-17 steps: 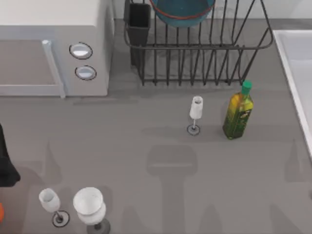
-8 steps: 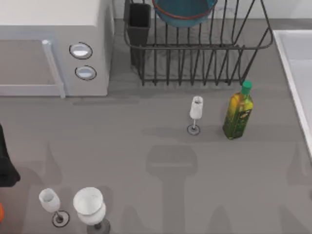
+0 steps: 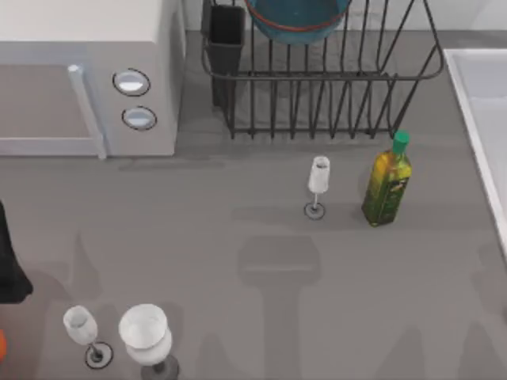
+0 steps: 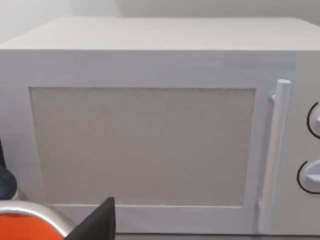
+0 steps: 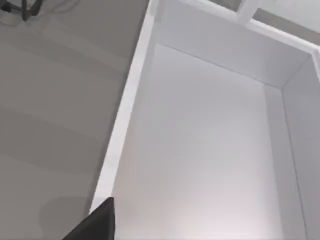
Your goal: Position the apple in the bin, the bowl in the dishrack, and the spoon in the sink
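Three views, taken in turn.

Top view first: dishrack (image 3: 317, 79) at 12 o'clock, with the bowl (image 3: 297, 20) sitting inside among the upright bars, blue interior and reddish rim visible, and a dark utensil cup (image 3: 226, 36) at the rack's 9 o'clock corner. White microwave (image 3: 79, 47) at 10 o'clock, two round knobs (image 3: 131, 81) facing the rack. Sink (image 3: 461, 95) along the 3 o'clock edge of the table (image 3: 238, 253), pale rim raised. Just off centre toward 2 o'clock, a small stemmed glass (image 3: 318, 176) standing upright; near it on its 3 o'clock side, apart from it, a green-capped oil bottle (image 3: 387, 184), also upright. Down at 7 o'clock, two more glasses close together: a small one (image 3: 81, 326) and a wider one (image 3: 145, 332). At the 9 o'clock edge a black shape (image 3: 8, 261), too cut off to identify, and below it a sliver of something orange (image 3: 1, 342).

Left wrist view: microwave door (image 4: 150, 145) seen head-on, vertical handle (image 4: 272, 150) beside the knobs (image 4: 312, 175). Close in, a dark tip of the left gripper (image 4: 100, 222) next to an orange thing with a metal rim (image 4: 25, 230) – grip state impossible to tell.

Right wrist view: looking down into the sink (image 5: 200, 150), light rim (image 5: 125, 110) bordering grey tabletop (image 5: 50, 100). Dark tip of the right gripper (image 5: 97, 220) above the basin's edge – released or clenched, cannot tell.
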